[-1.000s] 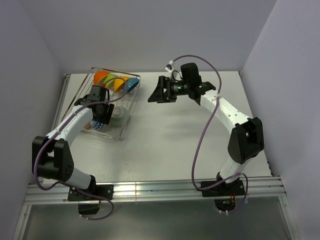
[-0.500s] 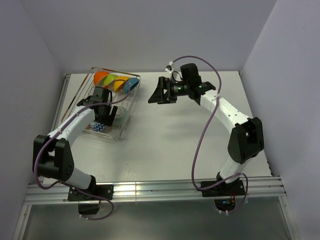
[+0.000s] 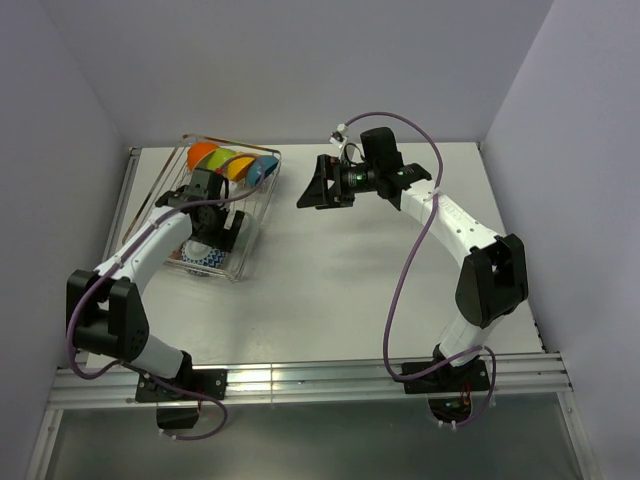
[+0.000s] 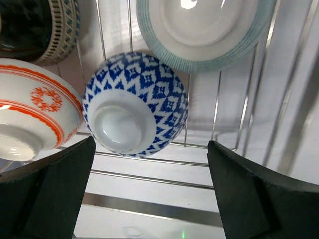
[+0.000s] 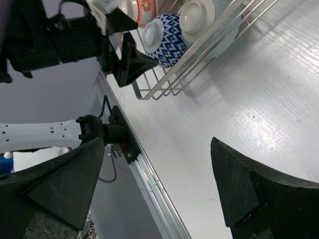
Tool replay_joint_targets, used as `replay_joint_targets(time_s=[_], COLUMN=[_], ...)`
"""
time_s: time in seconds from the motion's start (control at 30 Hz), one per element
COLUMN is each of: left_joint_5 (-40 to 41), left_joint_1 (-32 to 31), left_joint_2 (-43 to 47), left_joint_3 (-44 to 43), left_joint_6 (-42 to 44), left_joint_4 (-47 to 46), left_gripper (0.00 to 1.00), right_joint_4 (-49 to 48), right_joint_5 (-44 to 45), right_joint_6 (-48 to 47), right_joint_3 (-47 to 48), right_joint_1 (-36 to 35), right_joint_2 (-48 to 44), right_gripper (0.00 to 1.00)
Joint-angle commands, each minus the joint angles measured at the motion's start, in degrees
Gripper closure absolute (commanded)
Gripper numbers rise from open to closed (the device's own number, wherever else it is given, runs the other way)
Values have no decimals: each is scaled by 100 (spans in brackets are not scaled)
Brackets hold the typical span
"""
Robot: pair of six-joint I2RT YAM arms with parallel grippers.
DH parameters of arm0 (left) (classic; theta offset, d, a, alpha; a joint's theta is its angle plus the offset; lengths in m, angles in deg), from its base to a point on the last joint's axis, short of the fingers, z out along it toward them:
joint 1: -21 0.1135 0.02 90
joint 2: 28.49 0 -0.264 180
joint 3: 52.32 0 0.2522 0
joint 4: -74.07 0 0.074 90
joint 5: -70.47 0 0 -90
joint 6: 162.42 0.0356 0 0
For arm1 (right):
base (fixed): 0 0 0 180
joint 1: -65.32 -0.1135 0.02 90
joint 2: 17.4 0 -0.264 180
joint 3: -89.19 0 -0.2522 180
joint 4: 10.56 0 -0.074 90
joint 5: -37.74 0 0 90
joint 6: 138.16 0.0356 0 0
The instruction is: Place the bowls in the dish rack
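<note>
Left gripper is spread wide over the blue-patterned bowl, propped foot-out in the dish rack probably to drain, while the right gripper gapes empty.

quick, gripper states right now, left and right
left gripper: open, holding nothing, over the blue patterned bowl
right gripper: open, holding nothing

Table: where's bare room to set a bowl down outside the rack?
Widest bare patch: the table between the rack and the right arm, nearer than the right gripper. The strip right of that arm is bare too. The rack is crowded: bowls at its far end, more under the left gripper.
</note>
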State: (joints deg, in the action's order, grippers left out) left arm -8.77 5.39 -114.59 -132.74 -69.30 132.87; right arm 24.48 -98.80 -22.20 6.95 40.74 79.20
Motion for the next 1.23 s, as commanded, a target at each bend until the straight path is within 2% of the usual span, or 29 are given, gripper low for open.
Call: replay_joint_targets(time_s=[0.0, 0.13, 0.17, 0.33, 0.5, 0.73, 0.9, 1.1, 1.2], left_joint_5=[-329, -785, -1195, -2226, -2632, -2904, -2826, -2808, -2843], left_joint_1=[-29, -12, 41, 164, 173, 173, 94, -55, -135], left_joint_2=[357, 594, 656, 955, 745, 385, -125, -38, 76], left_joint_3=[-602, -1252, -1523, -2280, -2651, -2502, -2353, -1966, -1887], left_joint_6=[-162, -258, -259, -566, -1083, -1348, -1375, -1375, -1314], left_joint_4=[198, 339, 339, 234, 67, -688, -768, -883, -874], left_gripper=[1, 1, 1, 0, 1, 0, 0, 0, 1], right_joint_4=[-19, 227, 289, 727, 966, 1456, 1713, 1696, 1687], right_joint_5=[22, 215, 277, 777, 1261, 1947, 2245, 2185, 2220], right_joint_6=[-205, -590, -670, -1266, -1672, -2199, -2446, -2420, -2394], right_joint_3=[265, 318, 318, 274, -129, -964, -1763, -2248, -2179], right_joint_1=[23, 32, 32, 76, 234, 989, 1534, 1667, 1684], right_joint_2=[-150, -299, -334, -808, -1590, -2645, -3190, -3727, -3754], right_gripper=[6, 5, 5, 3, 0, 0, 0, 0, 0])
